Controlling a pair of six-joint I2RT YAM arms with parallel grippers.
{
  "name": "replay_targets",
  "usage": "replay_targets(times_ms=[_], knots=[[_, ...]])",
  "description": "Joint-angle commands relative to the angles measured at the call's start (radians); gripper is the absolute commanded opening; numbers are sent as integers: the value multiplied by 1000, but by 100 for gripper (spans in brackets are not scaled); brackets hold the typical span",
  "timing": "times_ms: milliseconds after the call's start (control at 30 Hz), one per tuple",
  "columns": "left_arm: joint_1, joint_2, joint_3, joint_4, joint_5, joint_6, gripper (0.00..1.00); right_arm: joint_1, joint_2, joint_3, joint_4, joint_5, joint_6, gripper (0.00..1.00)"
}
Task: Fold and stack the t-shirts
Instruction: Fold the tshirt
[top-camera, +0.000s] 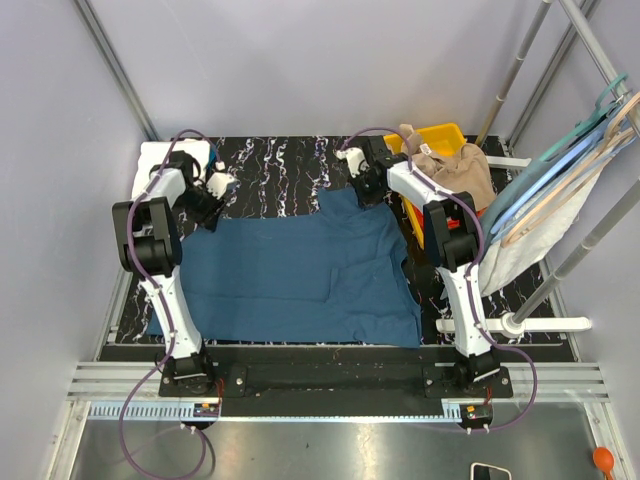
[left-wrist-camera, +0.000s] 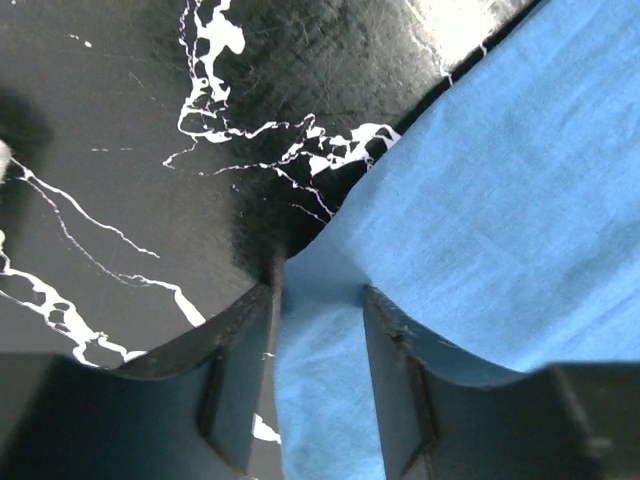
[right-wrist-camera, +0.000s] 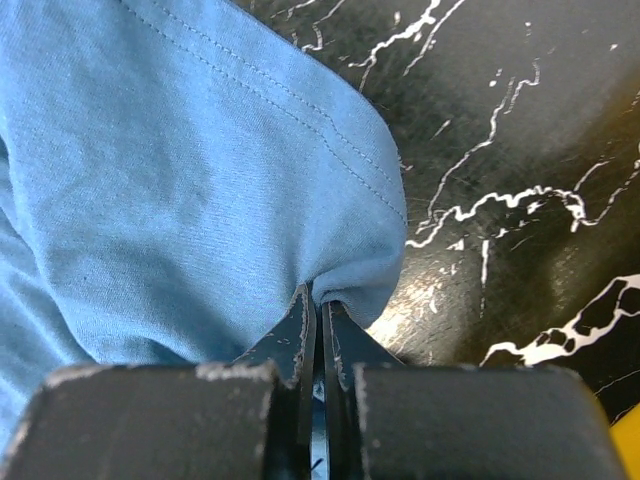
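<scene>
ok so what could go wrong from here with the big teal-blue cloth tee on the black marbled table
1. The left gripper has its jaws apart around only a narrow corner of the large teal-blue t-shirt; closing there could catch too little and slip.
2. The right gripper is shut on a small pinch at the stitched hem; lifting now would probably skew the fold.

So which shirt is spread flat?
The teal-blue t-shirt, spread across the table; the tan one lies bunched on the yellow bin.
</scene>
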Motion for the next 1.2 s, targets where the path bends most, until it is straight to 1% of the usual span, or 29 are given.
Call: replay_targets(times_ms=[0, 33, 67, 133, 167, 233, 267, 300, 467, 700, 967, 1167], knots=[[6, 36, 43, -50, 35, 11, 42, 21, -75, -26, 1, 19, -16, 0], [6, 35, 46, -50, 34, 9, 38, 23, -83, -31, 3, 27, -22, 0], [6, 35, 49, -50, 29, 3, 33, 26, -86, -42, 7, 30, -26, 0], [6, 32, 46, -48, 26, -3, 29, 31, -98, -48, 11, 44, -33, 0], [6, 30, 46, -50, 23, -13, 23, 31, -103, -49, 12, 47, -35, 0], [4, 23, 43, -50, 18, -21, 16, 34, -115, -48, 14, 56, -41, 0], [4, 20, 40, -50, 8, -26, 10, 34, -120, -46, 12, 60, -44, 0], [3, 14, 40, -50, 0, -33, 0, 35, -130, -46, 12, 64, -47, 0], [0, -22, 49, -48, -51, -67, 0, 38, -173, -46, 15, 96, -70, 0], [-23, -143, 22, -46, -103, -122, 0, 40, -270, -68, 18, 107, -79, 0], [-76, -307, -80, -45, -213, -141, 0, 61, -402, -209, 23, 88, -81, 0], [-103, -428, -217, -47, -279, -141, 0, 86, -523, -364, 37, 65, -69, 0]])
